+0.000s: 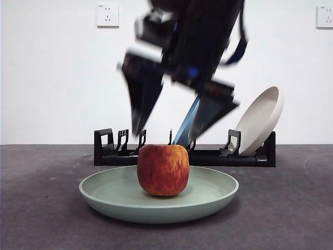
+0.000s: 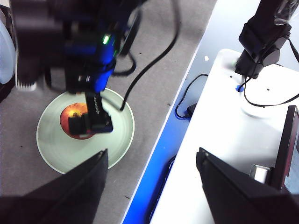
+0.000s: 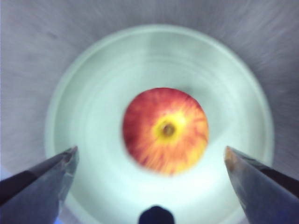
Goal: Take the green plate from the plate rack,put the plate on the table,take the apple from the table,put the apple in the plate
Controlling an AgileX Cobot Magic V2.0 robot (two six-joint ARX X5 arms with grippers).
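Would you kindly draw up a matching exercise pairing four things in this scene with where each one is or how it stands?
Things:
1. apple
2. green plate
3. beige plate
4. right gripper

States:
A. leaning upright in the plate rack
B. flat on the table
C. open, above the apple
D. resting in the middle of the green plate

Pairs: 1-D, 2-B, 3-A, 4-C
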